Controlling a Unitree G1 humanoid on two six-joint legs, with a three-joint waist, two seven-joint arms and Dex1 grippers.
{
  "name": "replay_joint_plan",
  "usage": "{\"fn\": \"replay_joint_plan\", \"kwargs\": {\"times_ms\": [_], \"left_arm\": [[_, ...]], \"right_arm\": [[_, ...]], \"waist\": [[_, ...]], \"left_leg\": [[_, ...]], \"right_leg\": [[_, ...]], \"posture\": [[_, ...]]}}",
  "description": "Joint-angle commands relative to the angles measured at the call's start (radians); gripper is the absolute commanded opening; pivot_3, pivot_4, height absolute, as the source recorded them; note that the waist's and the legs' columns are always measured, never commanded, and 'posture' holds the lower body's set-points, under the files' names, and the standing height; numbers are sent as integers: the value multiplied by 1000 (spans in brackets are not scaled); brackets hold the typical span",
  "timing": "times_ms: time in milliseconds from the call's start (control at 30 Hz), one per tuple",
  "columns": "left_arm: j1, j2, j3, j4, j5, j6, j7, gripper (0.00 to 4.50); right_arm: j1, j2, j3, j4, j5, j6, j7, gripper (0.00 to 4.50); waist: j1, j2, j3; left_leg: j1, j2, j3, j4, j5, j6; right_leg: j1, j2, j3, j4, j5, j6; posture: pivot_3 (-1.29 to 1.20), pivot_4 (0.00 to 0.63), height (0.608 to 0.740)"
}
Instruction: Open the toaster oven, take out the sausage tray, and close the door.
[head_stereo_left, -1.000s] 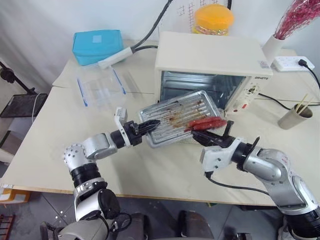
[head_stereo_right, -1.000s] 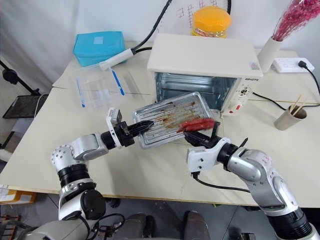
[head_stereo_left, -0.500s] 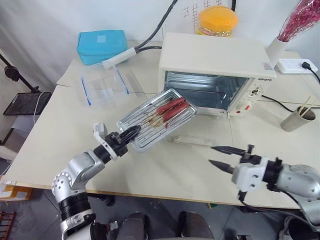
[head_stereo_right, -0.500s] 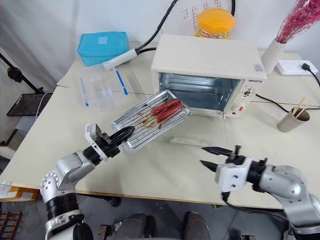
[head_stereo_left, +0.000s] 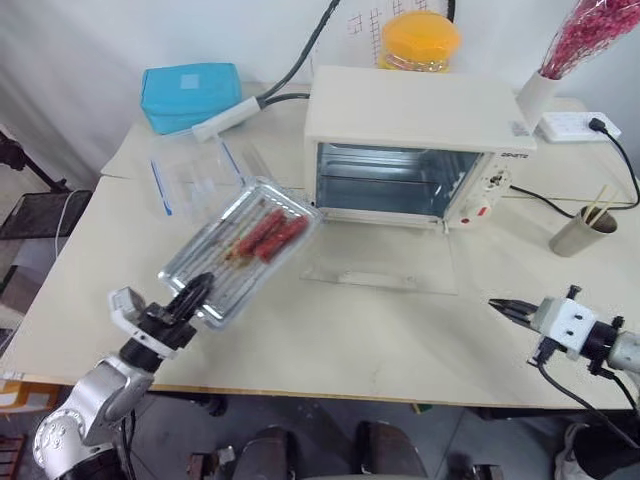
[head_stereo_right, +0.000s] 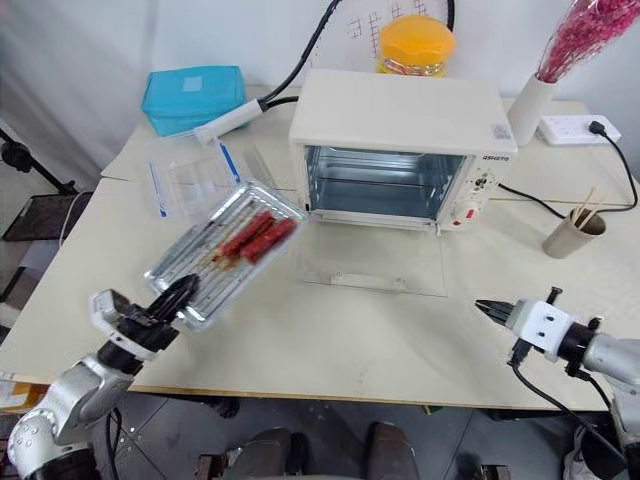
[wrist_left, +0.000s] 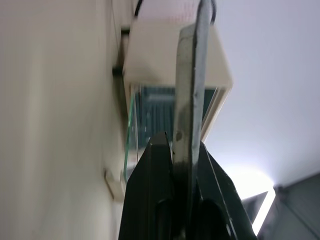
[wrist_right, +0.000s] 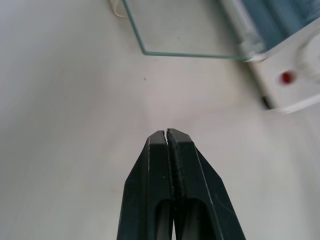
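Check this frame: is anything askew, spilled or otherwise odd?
The sausage tray is held by one short edge in the left gripper, tilted off the table; sausages remain on it. The oven door lies open, flat. Nothing spilled.

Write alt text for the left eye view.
The left gripper holds a silvery ribbed metal tray of red sausages above the table, beside a cream-white toaster oven whose glass door lies open; the right gripper is shut.

Blue box (head_stereo_left: 192, 93), clear container (head_stereo_left: 197, 172)
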Motion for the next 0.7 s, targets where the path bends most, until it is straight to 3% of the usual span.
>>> {"fn": "replay_joint_plan", "kwargs": {"times_ms": [33,367,500,700], "left_arm": [[49,-55,52,-83,-33,-52,6,0],[77,-91,36,-168,-33,-105,32,0],[80,-100,36,-186,-33,-128,46,0],[90,-123,14,-225,-33,-159,66,0]], "right_arm": [[-93,45,3,28,81,104,29,58],[-227,124,-15,-1,195,284,106,58],[-250,98,-80,-88,272,408,69,58],[-208,15,-71,-76,188,452,83,58]], "waist": [[1,0,0],[6,0,0],[5,0,0],[13,0,0]], "left_leg": [[0,0,0,0,0,0],[-2,-1,-1,0,0,0],[-2,-1,-1,0,0,0],[-2,-1,-1,0,-1,0]], "right_leg": [[0,0,0,0,0,0],[0,-1,-1,0,0,0],[0,-1,-1,1,0,0],[0,-1,-1,0,0,0]], "posture": [[0,150,740],[0,150,740],[0,150,740],[0,150,740]]}}
